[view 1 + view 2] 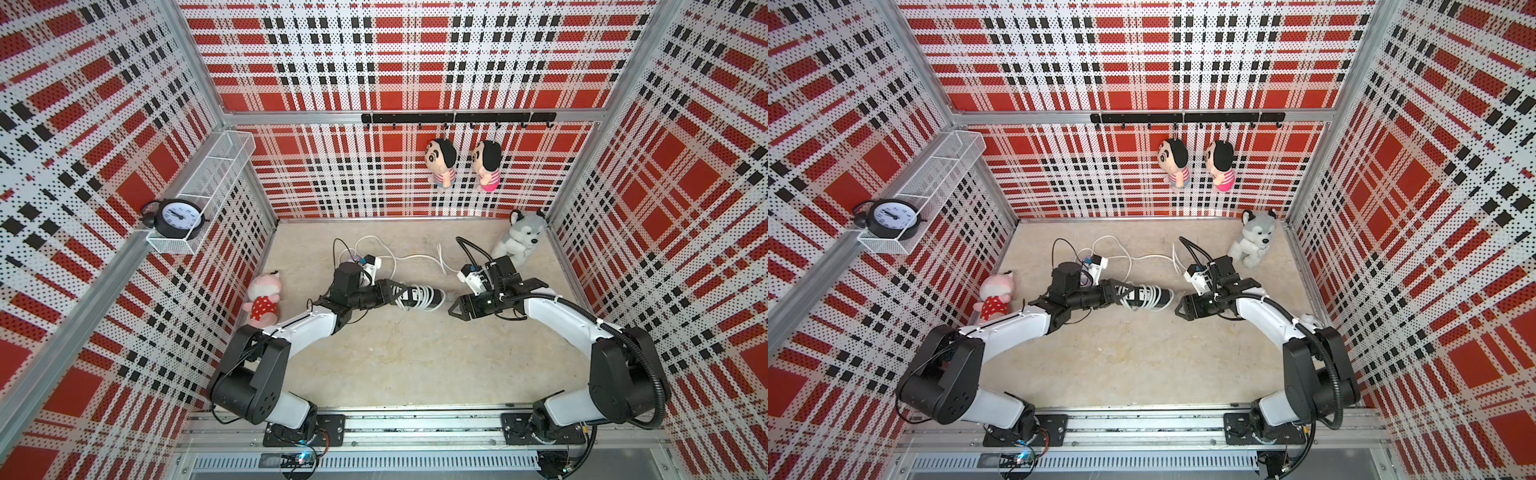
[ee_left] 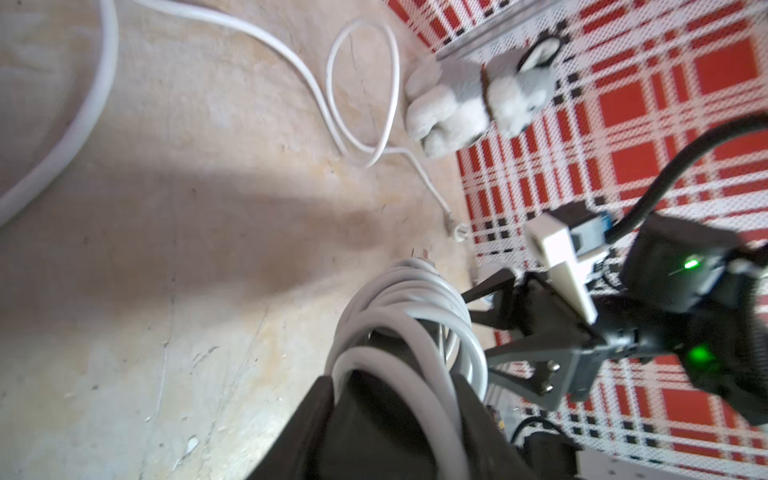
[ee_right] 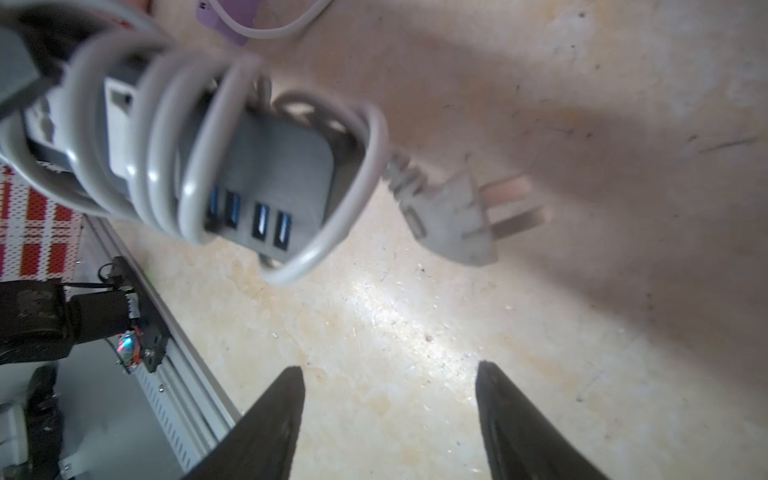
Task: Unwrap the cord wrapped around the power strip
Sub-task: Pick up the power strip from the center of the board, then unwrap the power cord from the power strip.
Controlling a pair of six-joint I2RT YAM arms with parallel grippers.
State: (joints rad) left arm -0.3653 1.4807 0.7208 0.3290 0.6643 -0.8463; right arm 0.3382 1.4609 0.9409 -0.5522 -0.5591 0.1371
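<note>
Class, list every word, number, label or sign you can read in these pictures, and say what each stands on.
No text here reads clearly.
On the clock: numerals ring the dial, too small to read.
On the power strip: no print shows; the view is blurred.
On the plug: no readable mark.
No other text can be made out.

A grey husky plush (image 1: 519, 241) sits in the far right corner of the tabletop (image 1: 415, 353). A pink plush (image 1: 264, 301) in a red dotted dress lies by the left wall. Two dolls (image 1: 441, 162) (image 1: 487, 164) hang from a black hook rail (image 1: 457, 118). A black alarm clock (image 1: 178, 218) stands in a white wire basket (image 1: 224, 162).
</note>
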